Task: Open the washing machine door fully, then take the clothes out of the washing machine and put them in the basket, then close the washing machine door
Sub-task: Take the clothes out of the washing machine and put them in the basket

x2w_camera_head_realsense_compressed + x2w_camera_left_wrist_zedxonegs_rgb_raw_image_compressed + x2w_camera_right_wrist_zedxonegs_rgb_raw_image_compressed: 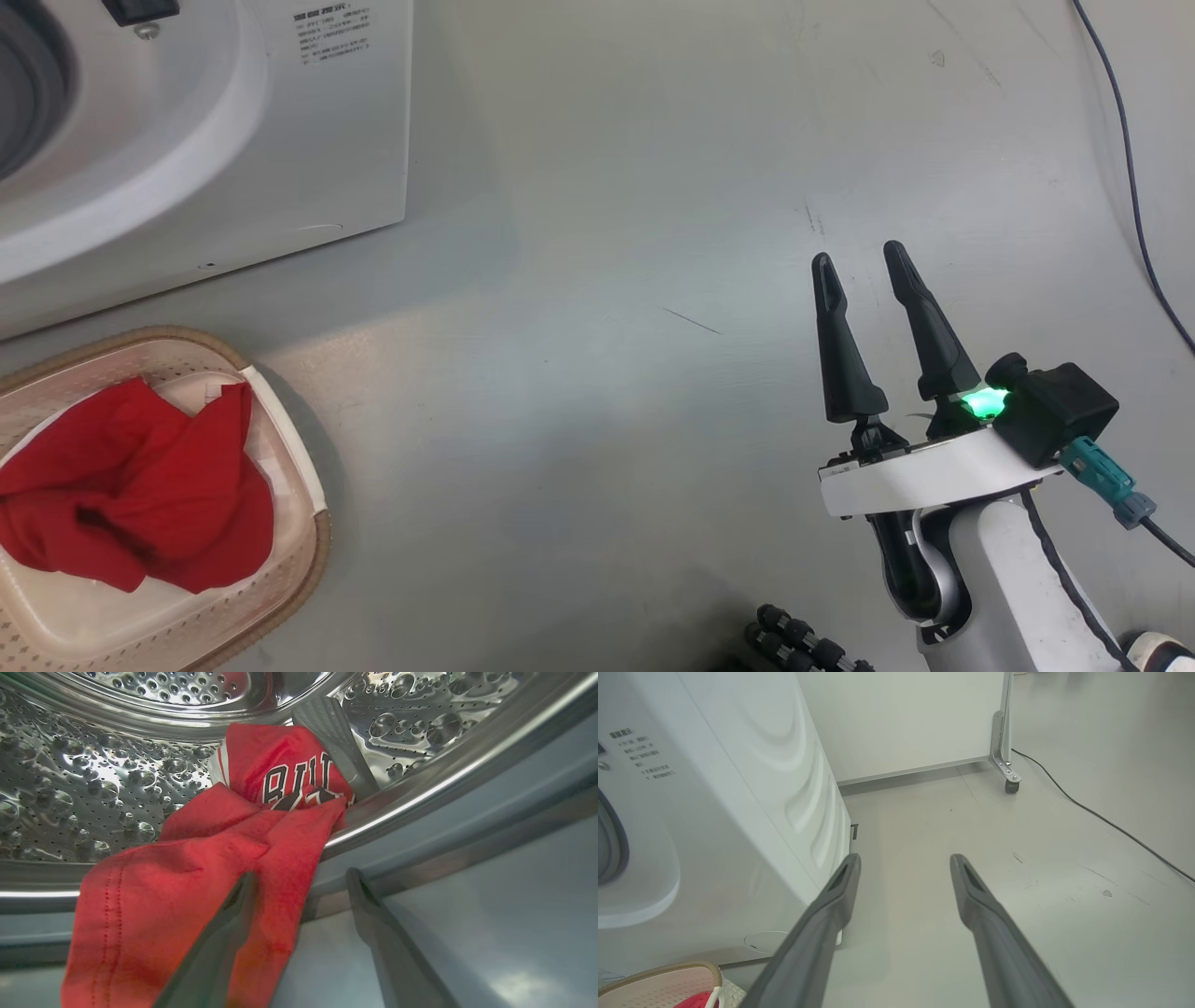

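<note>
Through the left wrist view I look into the washing machine's steel drum (93,788). A red garment (187,882) hangs out over the drum's lip, and behind it lies a red jersey (280,760) with dark letters. My left gripper (301,875) is open at the lip, its left finger lying over the red cloth and its right finger over the grey gasket (467,826). The washing machine (308,140) stands at the upper left. The basket (308,523) on the floor holds red clothes (140,485). My right gripper (859,261) hovers open over bare floor. The washing machine door is out of view.
A dark cable (1130,187) runs along the floor at the right, also seen as the cable (1111,826) in the right wrist view. A white panel on a caster (1011,786) stands behind the washing machine (738,788). The basket's rim (668,975) sits by the machine's front corner.
</note>
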